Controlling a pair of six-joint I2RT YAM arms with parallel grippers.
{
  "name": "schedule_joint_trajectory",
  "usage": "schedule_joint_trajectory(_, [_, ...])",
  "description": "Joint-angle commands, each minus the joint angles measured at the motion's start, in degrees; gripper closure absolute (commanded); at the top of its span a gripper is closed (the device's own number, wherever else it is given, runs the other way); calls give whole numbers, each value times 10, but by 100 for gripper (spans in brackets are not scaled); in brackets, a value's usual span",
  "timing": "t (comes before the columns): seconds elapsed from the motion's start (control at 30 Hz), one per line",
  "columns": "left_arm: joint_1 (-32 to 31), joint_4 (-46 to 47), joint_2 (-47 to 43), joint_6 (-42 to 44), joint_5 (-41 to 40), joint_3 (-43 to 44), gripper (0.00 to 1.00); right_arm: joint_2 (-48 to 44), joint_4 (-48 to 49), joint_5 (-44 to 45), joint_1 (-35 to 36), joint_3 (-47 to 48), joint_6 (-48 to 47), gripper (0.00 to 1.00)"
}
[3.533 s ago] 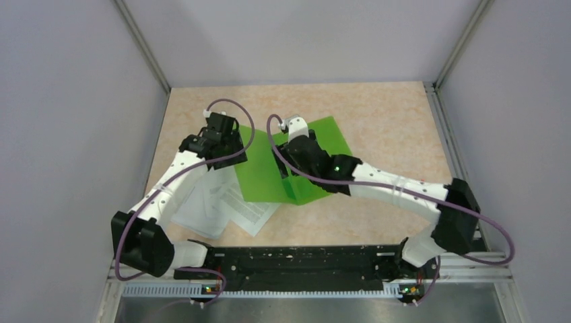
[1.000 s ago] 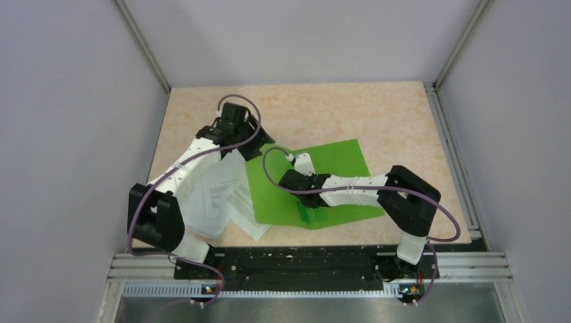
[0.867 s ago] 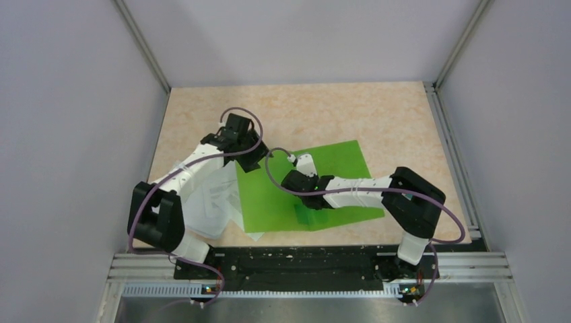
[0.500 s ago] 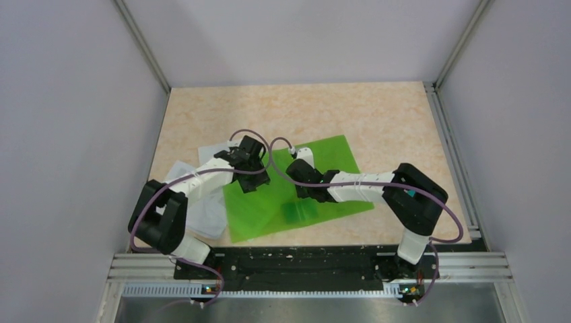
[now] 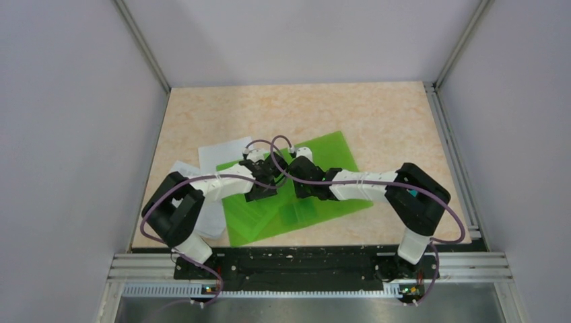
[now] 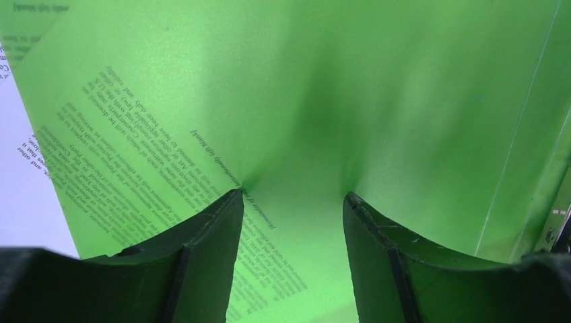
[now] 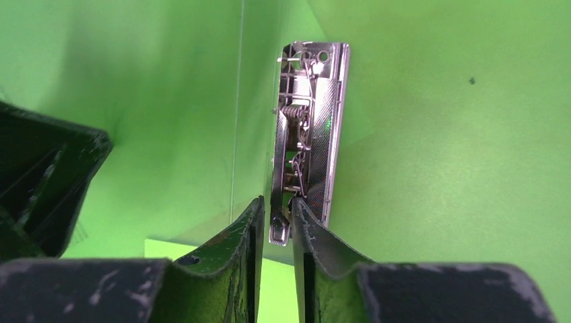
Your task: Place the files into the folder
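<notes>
Green translucent plastic folder (image 5: pixel 330 151) has slid over white printed paper sheets (image 5: pixel 221 149).
Left gripper (image 6: pixel 293 195) presses it, jaws apart; right gripper (image 7: pixel 276 202) around metal clip (image 7: pixel 310 121), grip unclear; some sheets protrude.

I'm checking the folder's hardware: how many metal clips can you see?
1. The metal clip lies inside the green folder, its near end between the fingertips of the right gripper. Another could be hidden under the arms or the folder's cover.
</notes>
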Motion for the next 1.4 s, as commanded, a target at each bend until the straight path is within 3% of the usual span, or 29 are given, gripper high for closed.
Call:
schedule_joint_trajectory(0.0, [-14,-41,27,-36,-59,17,38,-39,-19,-16,-4,22,-11,77])
schedule_joint_trajectory(0.27, [-17,-29,-12,-20,-48,13,36,-65,-57,-8,-3,52,-17,71])
schedule_joint_trajectory(0.6, [-3,-69,-116,-7,-34,30,26,-66,-95,16,-4,68,-37,71])
schedule_joint_trajectory(0.97, [77,-27,-236,4,20,-99,20,-42,-114,14,3,88,-64,77])
schedule_joint_trajectory(1.37, [87,11,-204,-38,18,-146,44,-7,-131,41,31,108,-80,82])
